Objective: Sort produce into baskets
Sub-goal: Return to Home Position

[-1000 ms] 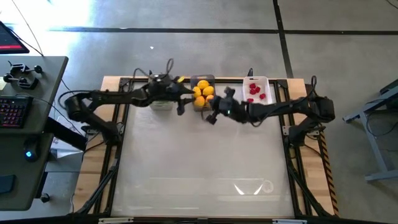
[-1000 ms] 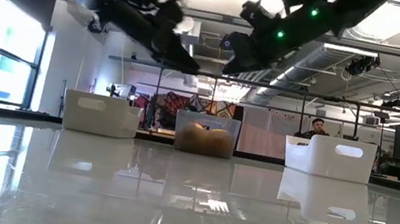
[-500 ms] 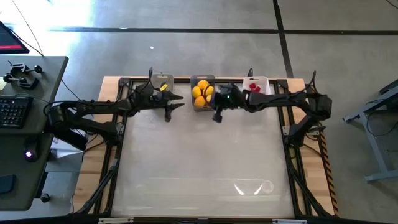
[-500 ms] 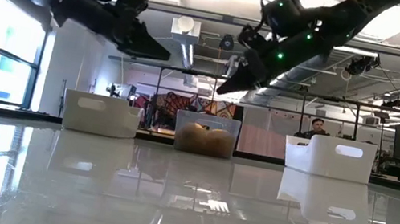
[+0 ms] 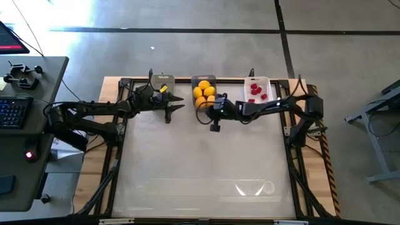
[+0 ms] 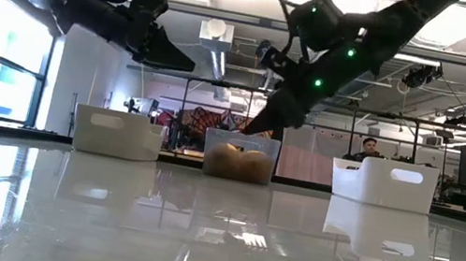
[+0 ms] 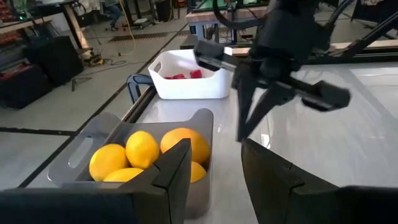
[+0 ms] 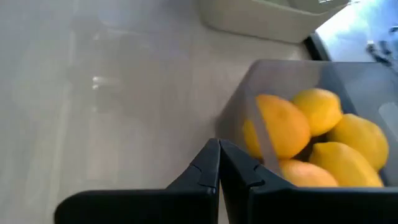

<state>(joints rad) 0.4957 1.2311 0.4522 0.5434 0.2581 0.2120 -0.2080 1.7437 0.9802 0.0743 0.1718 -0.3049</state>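
The desk (image 5: pixel 200 162) shows no loose produce in the high view; everything visible sits in the baskets along its far edge. Within the last second the left arm (image 5: pixel 94 109) drew back from beside the middle basket toward its own side, and it has held that pose for the last half second. The right arm (image 5: pixel 275 106) has gone on folding at the elbow. It has carried its claw off the middle basket (image 5: pixel 204 80) and out over bare desk just in front of that basket. The middle basket holds the lemons and orange fruits (image 5: pixel 203 94), and the white basket (image 5: pixel 257 79) holds the red berries (image 5: pixel 256 92). The contents of the left-hand basket are hidden behind the left arm's wrist. The left claw (image 5: pixel 173 110) hangs above the desk between the left-hand and middle baskets, its fingers (image 7: pixel 177 171) apart and holding nothing. The right claw (image 5: pixel 215 127) has its fingertips (image 8: pixel 214 163) pressed together, also holding nothing. Judgement: both arms are leaving the baskets with nothing carried, so sorting appears complete and only the retraction to rest remains. The left arm seems nearer to rest than the right.
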